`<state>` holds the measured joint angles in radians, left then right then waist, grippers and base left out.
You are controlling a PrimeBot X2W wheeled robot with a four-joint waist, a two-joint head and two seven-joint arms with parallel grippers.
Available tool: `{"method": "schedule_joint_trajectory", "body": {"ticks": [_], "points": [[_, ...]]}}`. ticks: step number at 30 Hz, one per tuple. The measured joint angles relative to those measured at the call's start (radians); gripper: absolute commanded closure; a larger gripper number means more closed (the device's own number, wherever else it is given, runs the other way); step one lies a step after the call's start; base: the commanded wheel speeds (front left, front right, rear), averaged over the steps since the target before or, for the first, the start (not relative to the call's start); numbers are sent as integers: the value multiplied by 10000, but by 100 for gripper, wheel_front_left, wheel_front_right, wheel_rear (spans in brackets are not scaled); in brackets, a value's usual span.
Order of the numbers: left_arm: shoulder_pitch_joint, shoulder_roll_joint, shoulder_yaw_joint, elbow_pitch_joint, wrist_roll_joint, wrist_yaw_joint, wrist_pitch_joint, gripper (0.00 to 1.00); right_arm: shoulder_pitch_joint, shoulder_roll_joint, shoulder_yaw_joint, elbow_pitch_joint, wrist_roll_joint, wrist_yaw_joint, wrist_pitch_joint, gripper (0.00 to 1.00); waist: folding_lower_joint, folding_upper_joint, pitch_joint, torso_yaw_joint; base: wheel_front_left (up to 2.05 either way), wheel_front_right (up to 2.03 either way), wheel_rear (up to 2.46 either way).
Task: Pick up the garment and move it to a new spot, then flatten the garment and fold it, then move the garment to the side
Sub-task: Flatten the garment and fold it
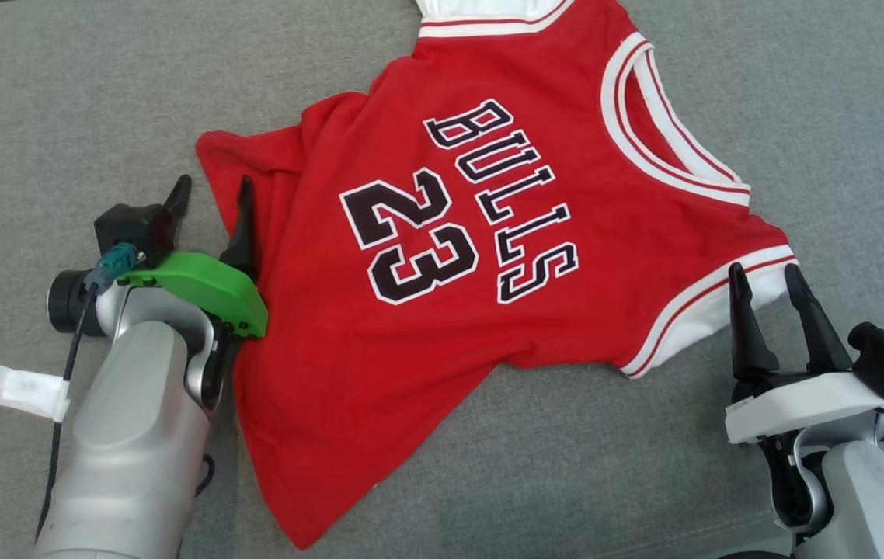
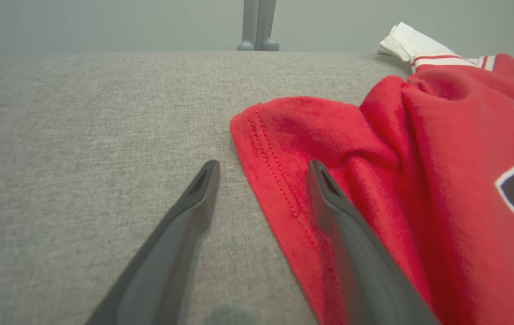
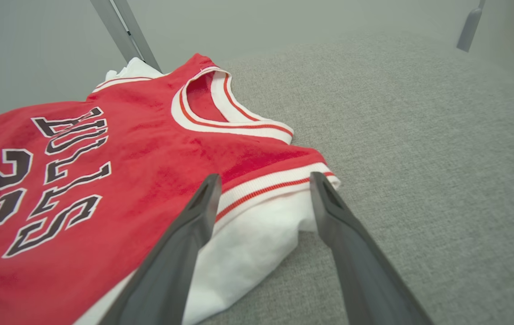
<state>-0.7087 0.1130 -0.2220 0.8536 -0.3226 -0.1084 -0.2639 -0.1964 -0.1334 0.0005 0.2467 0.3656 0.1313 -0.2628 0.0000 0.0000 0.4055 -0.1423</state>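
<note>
Left wrist view is showing the left gripper [image 2: 264, 167] with its two dark fingers [image 2: 184, 216] standing wide apart and holding nothing. One finger is hovering over the grey padded surface [image 2: 81, 158] and the other over red cloth, so the stitched hem [image 2: 268, 149] is running between them. The right gripper [image 3: 264, 178] is likewise spread wide and empty, its fingers straddling the white sleeve [image 3: 248, 243] just under the striped cuff band [image 3: 275, 183].

The garment [image 1: 380, 373], a red jersey, is lying print-up in the middle of the surface. It is mostly spread out, with a ridge bunching near the left hem corner.

It is looking soft, light and limp, so it is likely to sag and drape once lifted. Pinching both layers at the hem corner and at the cuff band seems the surest hold, since a single layer may slip free.

Bare surface is lying open to both sides and toward the robot. The far edge is sitting close behind the jersey's far sleeve, where a grey post [image 2: 257, 27] is standing.
</note>
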Motion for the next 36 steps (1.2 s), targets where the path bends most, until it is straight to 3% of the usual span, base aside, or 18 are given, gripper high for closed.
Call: {"method": "schedule_joint_trajectory", "body": {"ticks": [3,4,5,6,10,17,28,29,30,36], "points": [[-493,12,-6,640,46,31,-12,0,-7,67,-6,40,4,2,0,0,0,0,149,-202,0,0,0],[-606,8,-17,727,73,31,-13,24,-6,75,-21,52,4,2,0,0,0,0,195,-253,0,0,0],[-688,12,-50,721,142,27,-13,89,-6,88,-33,56,4,0,0,0,0,0,237,-294,0,0,0],[-751,10,-100,734,188,2,-13,100,-6,111,-36,59,2,2,0,0,0,0,272,-329,0,0,0],[-805,50,-134,706,288,-71,-13,100,-6,140,-10,104,-23,2,0,0,0,0,325,-372,0,0,0],[-809,472,276,-685,761,-48,-4,100,-12,217,-19,138,-40,2,0,0,0,0,298,-260,0,0,0],[-2841,2719,982,-880,1685,255,-2,100,-133,387,295,259,0,2,0,0,0,0,446,-528,0,0,0],[-2971,2849,1012,-721,1743,270,-2,73,-128,401,314,284,6,2,0,0,0,0,461,-570,0,0,0],[-3032,2941,1043,-529,1753,309,-2,0,-125,414,345,311,6,2,0,0,0,0,471,-608,0,0,0],[-2862,2849,1202,65,1603,370,-2,0,-108,474,472,343,29,0,0,0,0,0,375,-616,0,0,0]]}}
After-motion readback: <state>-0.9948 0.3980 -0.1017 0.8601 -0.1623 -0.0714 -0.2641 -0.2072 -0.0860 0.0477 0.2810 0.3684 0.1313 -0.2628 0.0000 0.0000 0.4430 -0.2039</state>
